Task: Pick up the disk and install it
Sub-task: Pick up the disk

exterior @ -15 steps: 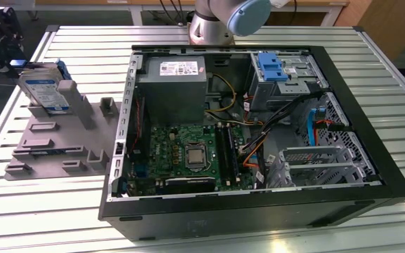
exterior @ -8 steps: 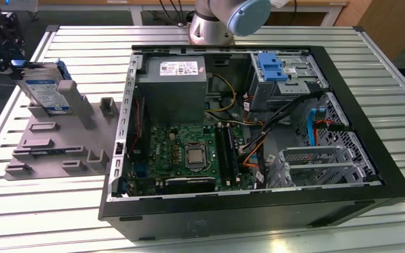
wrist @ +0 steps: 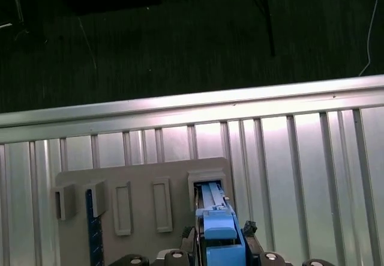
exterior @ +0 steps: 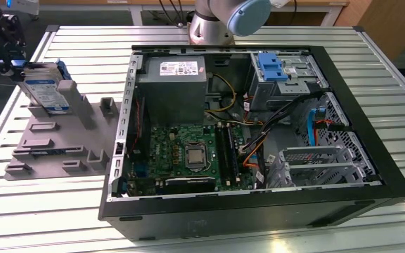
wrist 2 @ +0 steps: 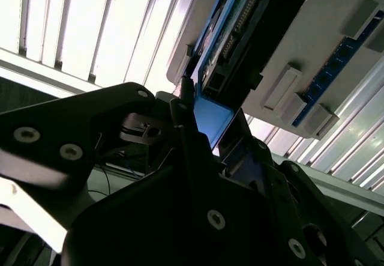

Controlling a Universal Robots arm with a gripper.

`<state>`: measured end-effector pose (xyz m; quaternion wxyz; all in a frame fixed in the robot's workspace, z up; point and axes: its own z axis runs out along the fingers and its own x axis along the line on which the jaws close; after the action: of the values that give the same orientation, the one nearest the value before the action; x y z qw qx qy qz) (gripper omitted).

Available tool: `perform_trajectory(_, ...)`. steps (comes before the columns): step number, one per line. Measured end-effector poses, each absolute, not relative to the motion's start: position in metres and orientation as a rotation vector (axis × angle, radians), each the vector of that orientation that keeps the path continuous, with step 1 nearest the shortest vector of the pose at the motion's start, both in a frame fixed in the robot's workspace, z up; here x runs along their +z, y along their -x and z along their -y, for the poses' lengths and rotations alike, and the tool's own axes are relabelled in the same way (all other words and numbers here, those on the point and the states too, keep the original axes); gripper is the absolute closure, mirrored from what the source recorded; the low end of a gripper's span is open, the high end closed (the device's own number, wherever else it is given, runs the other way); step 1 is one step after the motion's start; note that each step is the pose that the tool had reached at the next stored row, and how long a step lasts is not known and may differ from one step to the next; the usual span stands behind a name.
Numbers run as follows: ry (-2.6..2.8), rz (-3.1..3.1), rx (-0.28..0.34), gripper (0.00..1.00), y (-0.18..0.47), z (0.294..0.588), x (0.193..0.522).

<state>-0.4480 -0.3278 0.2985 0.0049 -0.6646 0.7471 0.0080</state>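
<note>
Gripper (wrist 2: 210, 119) sits closest to the lens in the second wrist view: black housing, jaws narrow and closed on the top edge of the disk (exterior: 44, 90), pressing its blue side rail from both sides. The first wrist view agrees: the rail lies between the two black jaw tips, and the disk's far end is seated in a raised slot of the grey fixture plate (exterior: 58, 145).

Exterior view, clock positions read on that frame:
- Disk stands on edge, roughly upright, at 10 o'clock. Its label faces the camera and its lower edge is in the plate. It is outside the computer case (exterior: 259, 213).
- Fixture plate lies flat on the slatted metal table (exterior: 40, 211), at 9 o'clock of the case, just beside its wall.
- Case lies open side up at frame centre. Inside it: grey power supply box (exterior: 171, 87) at 11 o'clock, green motherboard (exterior: 188, 153) at 7 o'clock, blue plastic bracket (exterior: 269, 66) on the drive cage at 1 o'clock.
- Arm base (exterior: 220, 23) at 12 o'clock, behind the case.

Another slot of the plate holds a dark blue ribbed strip (wrist: 90, 227), apart from the disk's slot.
</note>
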Motion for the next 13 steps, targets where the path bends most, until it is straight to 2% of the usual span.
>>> perform_trajectory(13, 2.081, -2.34, 0.024, 0.58, 0.4479, 0.3278, 0.2939)
